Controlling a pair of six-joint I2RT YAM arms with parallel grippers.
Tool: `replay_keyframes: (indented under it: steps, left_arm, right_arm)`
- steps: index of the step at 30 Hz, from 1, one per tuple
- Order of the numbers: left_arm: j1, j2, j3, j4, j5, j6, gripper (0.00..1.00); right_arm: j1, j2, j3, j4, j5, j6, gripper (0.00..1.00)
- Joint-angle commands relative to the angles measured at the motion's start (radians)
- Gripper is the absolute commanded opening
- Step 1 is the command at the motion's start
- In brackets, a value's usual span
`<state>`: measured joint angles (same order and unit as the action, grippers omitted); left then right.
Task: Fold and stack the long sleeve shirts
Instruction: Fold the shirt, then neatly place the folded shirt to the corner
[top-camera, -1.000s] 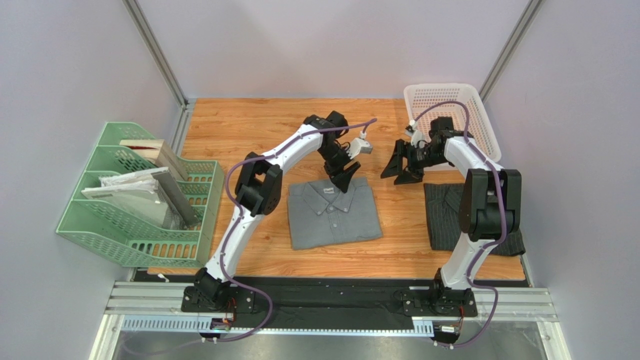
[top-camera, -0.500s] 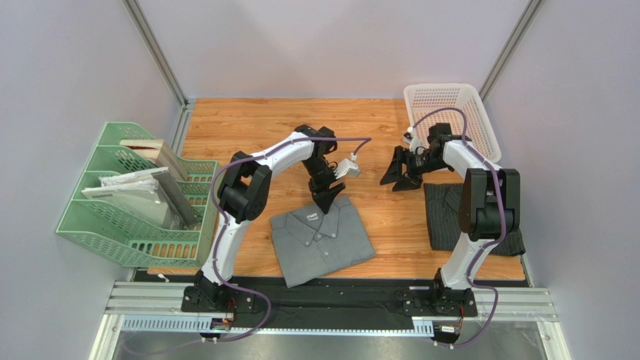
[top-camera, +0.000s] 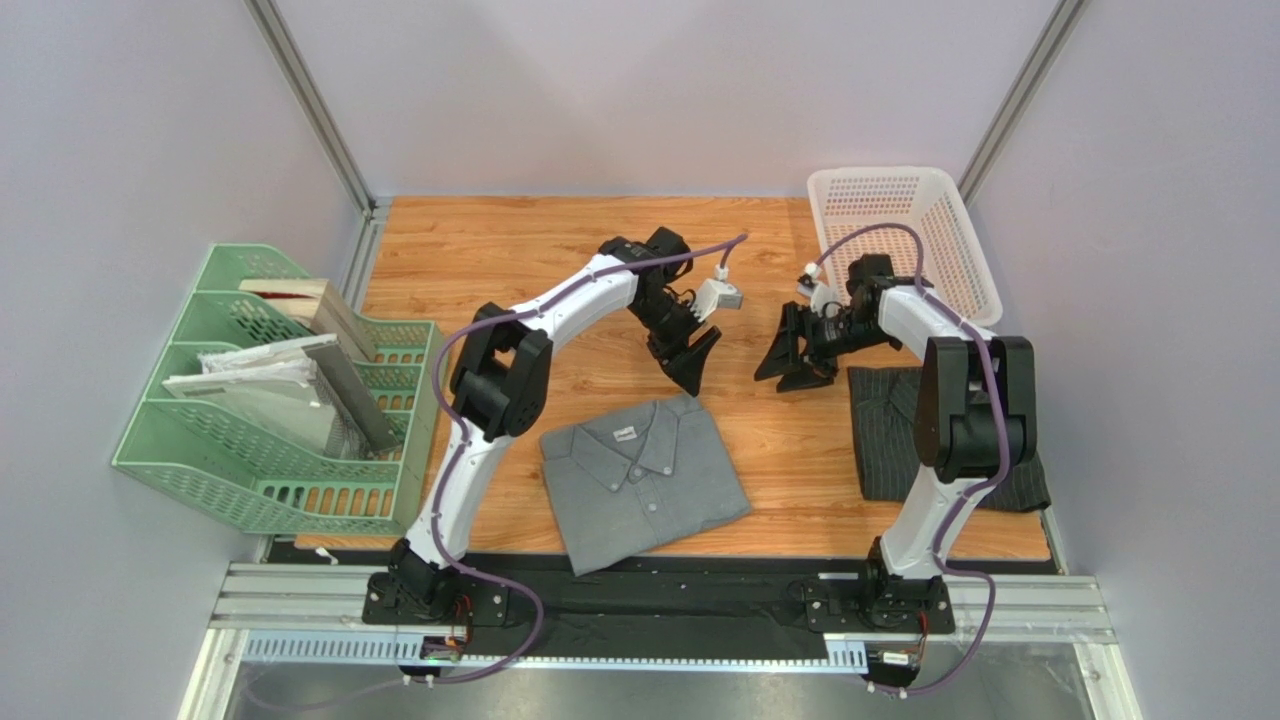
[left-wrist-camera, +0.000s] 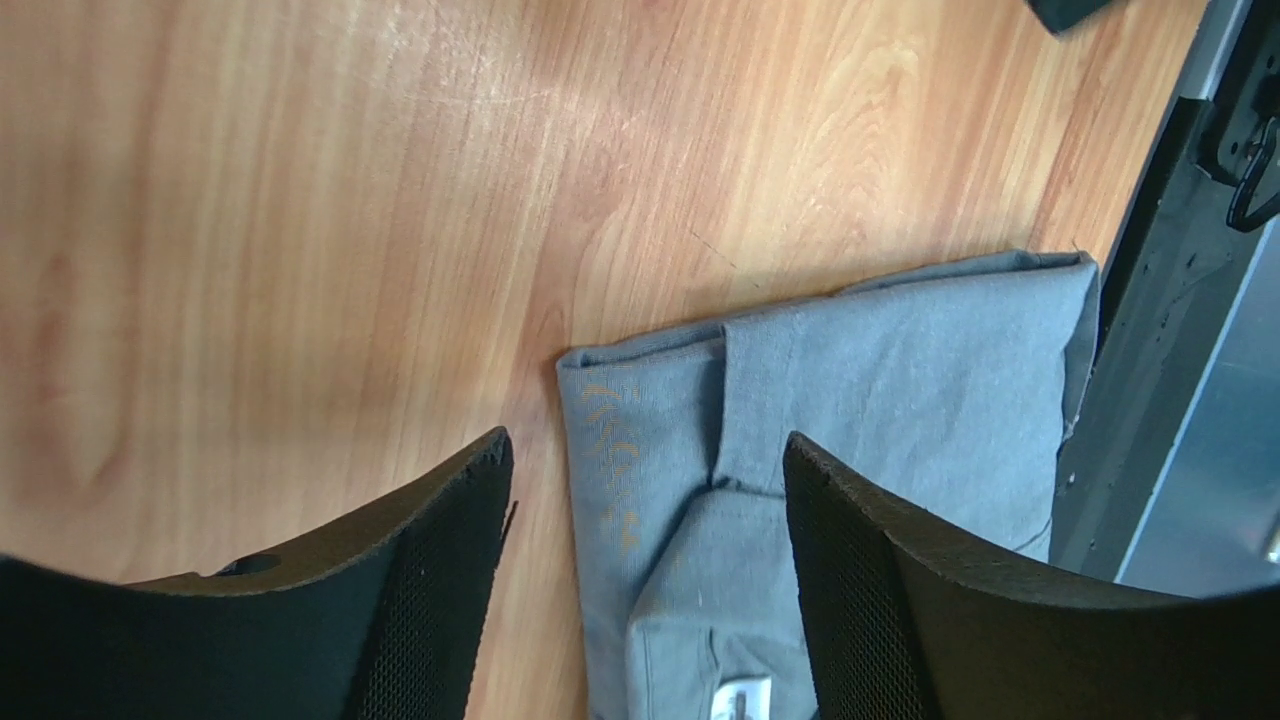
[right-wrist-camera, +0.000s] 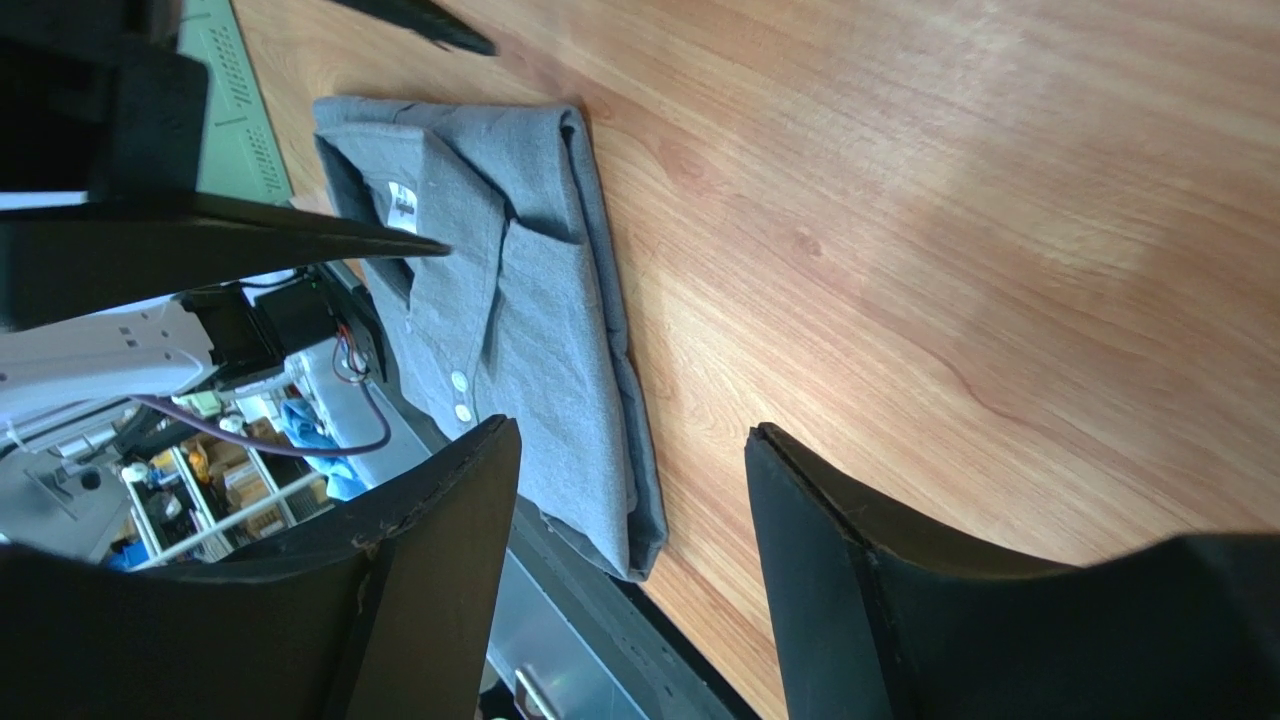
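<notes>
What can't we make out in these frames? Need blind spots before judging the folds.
- Dark pinstriped shirt: top view, the right arm covers its middle, so collar and fold are hidden.
- Grey shirt: left wrist view, cut off by the bottom edge and a finger.
- Neck label text: unreadable in every view.
- Green file rack contents: top view, too small to identify.

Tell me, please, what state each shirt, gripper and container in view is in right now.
grey shirt: folded, flat on the table, collar up, not stacked.
dark shirt: flat at the table's right edge, looks folded, partly hidden by the right arm.
left gripper: open, holding nothing.
right gripper: open, holding nothing.
white basket: upright, far right corner.
green file rack: upright, holding papers.
</notes>
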<state>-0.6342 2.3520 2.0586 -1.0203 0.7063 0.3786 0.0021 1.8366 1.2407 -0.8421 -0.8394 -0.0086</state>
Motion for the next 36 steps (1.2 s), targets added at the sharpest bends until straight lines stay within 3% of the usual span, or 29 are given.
replay_keyframes:
  steps: [1,5,8,9,11,12,17,27,36]
  left_arm:
    - [-0.024,0.043,0.023,0.02,0.065,-0.058,0.73]
    - [-0.045,0.053,0.008,0.034,0.049,-0.066,0.69]
    - [-0.047,0.056,0.005,0.037,0.055,-0.067,0.54]
    - [-0.045,0.055,0.005,0.04,0.055,-0.067,0.41]
    - [-0.044,0.038,0.002,0.052,0.056,-0.055,0.3]
    - [-0.045,0.032,0.002,0.057,0.056,-0.052,0.19]
    - [-0.045,-0.02,-0.009,0.065,0.091,-0.015,0.02]
    - [-0.042,-0.126,-0.086,0.083,0.174,0.075,0.0]
    - [0.002,-0.151,-0.087,0.115,0.213,0.031,0.0]
  right_arm:
    - [0.044,0.001,-0.032,0.04,-0.017,-0.017,0.64]
    - [0.065,0.004,-0.046,0.057,-0.001,-0.021,0.66]
    - [0.078,0.009,-0.049,0.064,0.01,-0.03,0.69]
    - [0.084,0.013,-0.05,0.066,0.014,-0.031,0.71]
    - [0.09,0.018,-0.06,0.075,0.022,-0.04,0.77]
    - [0.094,0.023,-0.063,0.078,0.019,-0.041,0.78]
    - [0.113,0.033,-0.096,0.138,-0.009,-0.033,0.88]
    - [0.206,0.047,-0.184,0.443,-0.059,0.065,0.95]
    - [0.243,0.078,-0.236,0.555,-0.154,0.061,0.93]
